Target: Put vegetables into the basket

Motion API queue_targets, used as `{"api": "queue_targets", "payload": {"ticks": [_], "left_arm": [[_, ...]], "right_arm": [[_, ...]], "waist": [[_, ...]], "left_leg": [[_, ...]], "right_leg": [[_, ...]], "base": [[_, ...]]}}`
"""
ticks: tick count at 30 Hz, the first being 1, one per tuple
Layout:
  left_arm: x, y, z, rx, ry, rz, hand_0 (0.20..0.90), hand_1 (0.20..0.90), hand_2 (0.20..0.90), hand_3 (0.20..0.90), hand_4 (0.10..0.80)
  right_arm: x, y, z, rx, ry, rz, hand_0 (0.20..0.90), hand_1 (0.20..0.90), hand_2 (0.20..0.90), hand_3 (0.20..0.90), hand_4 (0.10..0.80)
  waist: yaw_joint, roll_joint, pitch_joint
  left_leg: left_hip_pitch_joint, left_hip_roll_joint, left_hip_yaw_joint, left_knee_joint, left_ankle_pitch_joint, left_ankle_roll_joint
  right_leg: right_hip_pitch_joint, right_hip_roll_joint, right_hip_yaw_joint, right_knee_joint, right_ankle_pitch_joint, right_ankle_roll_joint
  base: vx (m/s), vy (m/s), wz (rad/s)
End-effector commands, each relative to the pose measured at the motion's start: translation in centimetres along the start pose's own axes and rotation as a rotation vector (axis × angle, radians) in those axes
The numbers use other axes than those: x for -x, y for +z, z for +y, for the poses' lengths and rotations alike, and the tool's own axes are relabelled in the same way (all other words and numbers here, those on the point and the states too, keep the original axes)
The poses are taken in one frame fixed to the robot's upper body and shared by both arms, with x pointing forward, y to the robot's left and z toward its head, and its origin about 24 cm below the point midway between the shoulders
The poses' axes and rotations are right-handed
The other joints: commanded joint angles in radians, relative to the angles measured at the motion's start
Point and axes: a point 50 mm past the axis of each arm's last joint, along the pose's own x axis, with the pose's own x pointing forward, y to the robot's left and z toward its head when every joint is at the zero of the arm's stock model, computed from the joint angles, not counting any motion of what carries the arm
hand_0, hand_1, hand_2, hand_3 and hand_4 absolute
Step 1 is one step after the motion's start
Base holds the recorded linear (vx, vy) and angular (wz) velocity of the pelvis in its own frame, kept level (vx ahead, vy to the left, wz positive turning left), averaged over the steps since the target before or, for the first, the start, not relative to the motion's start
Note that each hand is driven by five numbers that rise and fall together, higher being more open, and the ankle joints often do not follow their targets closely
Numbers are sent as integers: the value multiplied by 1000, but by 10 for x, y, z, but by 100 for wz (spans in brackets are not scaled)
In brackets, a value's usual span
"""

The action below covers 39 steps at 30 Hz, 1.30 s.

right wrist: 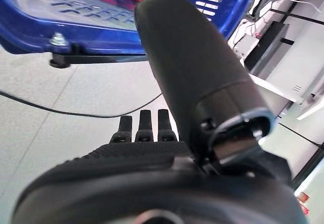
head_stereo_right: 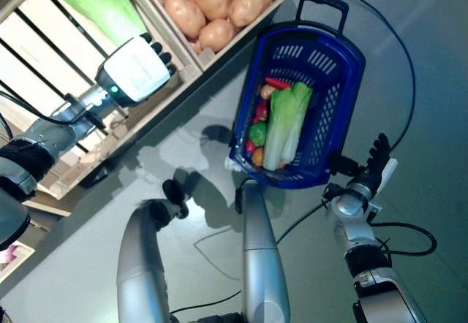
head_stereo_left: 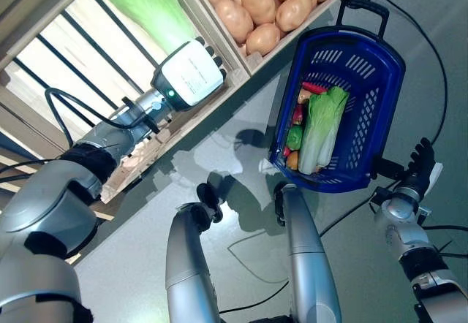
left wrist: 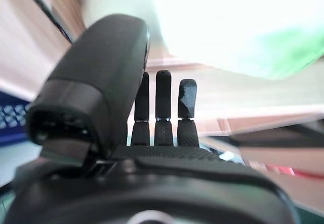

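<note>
A blue basket [head_stereo_left: 380, 74] stands on the floor with a cabbage [head_stereo_left: 322, 127], a red pepper and other small vegetables inside. My left hand [head_stereo_left: 191, 71] is raised at the wooden shelf edge, just below a green cabbage [head_stereo_left: 150, 5] lying in the shelf bin. In the left wrist view its fingers [left wrist: 163, 112] are partly curled and hold nothing, with the pale green cabbage [left wrist: 283, 51] past them. My right hand [head_stereo_left: 420, 164] hangs beside the basket's near right corner, fingers [right wrist: 144, 125] straight and empty, the basket [right wrist: 76, 26] just beyond.
A neighbouring shelf bin holds several potatoes [head_stereo_left: 263, 5]. The wooden shelf rail [head_stereo_left: 241, 67] runs between my left hand and the basket. The basket's black handle [head_stereo_left: 363, 9] stands up at its far end. White shelving [right wrist: 298, 67] shows beyond my right hand.
</note>
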Motion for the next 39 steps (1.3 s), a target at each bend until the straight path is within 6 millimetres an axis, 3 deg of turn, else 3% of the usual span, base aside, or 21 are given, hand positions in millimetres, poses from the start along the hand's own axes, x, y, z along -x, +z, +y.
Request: {"api": "queue_targets", "payload": {"ticks": [1, 5, 6, 9, 12, 19, 23, 33, 34, 35, 36, 39], "left_arm": [[-25, -57, 46, -88, 291, 130, 300, 300, 300, 300, 400], [-20, -53, 52, -15, 370, 130, 300, 300, 300, 300, 400], [-15, -54, 54, 24, 405, 157, 300, 300, 300, 300, 400], [-6, -49, 58, 170, 481, 231, 300, 300, 300, 300, 400], [5, -27, 61, 323, 546, 207, 300, 300, 300, 300, 400], [29, 9, 78, 799, 692, 423, 300, 300, 300, 300, 400], [28, 27, 84, 814, 618, 356, 300, 300, 300, 300, 400], [4, 15, 85, 661, 315, 149, 300, 300, 300, 300, 400], [1, 12, 83, 644, 241, 133, 324, 324, 324, 324, 416], [-2, 10, 83, 625, 208, 116, 825, 825, 825, 825, 750], [-4, 8, 85, 597, 193, 94, 900, 900, 900, 900, 800], [-11, -1, 87, 536, 141, 52, 900, 900, 900, 900, 800]], "right_arm": [[-4, 32, -8, -41, -47, -175, 900, 900, 900, 900, 800], [0, 25, -6, -36, -45, -168, 900, 900, 900, 900, 800], [1, 24, -7, -37, -44, -167, 900, 900, 900, 900, 800], [8, 13, -10, -30, -41, -145, 900, 900, 900, 900, 800], [17, 0, -13, -18, -14, -126, 900, 900, 900, 900, 800], [31, -16, -17, 3, -4, -107, 900, 900, 900, 900, 800], [28, -11, -20, 3, -7, -132, 900, 900, 900, 900, 800], [6, 18, -21, -17, -11, -172, 900, 900, 900, 900, 800], [4, 21, -22, -16, -10, -178, 900, 900, 900, 900, 800], [2, 24, -22, -18, -9, -189, 900, 900, 900, 900, 800], [-1, 27, -23, -19, -11, -194, 900, 900, 900, 900, 800], [-6, 31, -28, -29, -19, -205, 900, 900, 900, 900, 800]], "waist": [[-5, -18, -2], [11, -13, -2], [17, -12, -2], [32, -9, -11], [54, -8, -51], [114, -15, -142], [131, -10, -178], [120, -4, -112], [115, -2, -99], [111, 0, -83], [108, 1, -71], [101, 5, -38]], "left_leg": [[149, 20, -7, 15, -188, -46], [222, 11, -2, -50, -162, -49], [237, 5, 1, -84, -124, -42], [312, -14, -1, -149, -105, -41], [385, -42, -8, -249, -70, -40], [575, -113, -49, -507, 40, -45], [639, -121, -51, -614, 84, -58], [562, -108, -54, -517, 64, -66], [551, -109, -57, -506, 62, -66], [538, -108, -58, -491, 59, -68], [527, -108, -62, -480, 57, -66], [494, -101, -59, -457, 56, -68]], "right_leg": [[127, -15, -28, -211, 163, -14], [205, -21, -44, -263, 174, -15], [221, -21, -51, -293, 203, -21], [296, -24, -64, -351, 211, -22], [371, -21, -76, -439, 226, -21], [581, -23, -127, -691, 289, -17], [665, -12, -155, -814, 326, -11], [608, 15, -133, -742, 307, -26], [602, 18, -128, -737, 306, -28], [594, 17, -125, -731, 306, -29], [586, 17, -120, -723, 305, -30], [554, 15, -116, -701, 303, -28]], "base": [[0, 0, 0], [-24, -16, 4], [-81, -40, 10], [6, -28, 7], [50, -34, 9], [62, -45, 18], [31, -30, 9], [-53, -4, 3], [-68, 14, 1], [-70, 15, 1], [-75, 14, 1], [-52, 2, 4]]}}
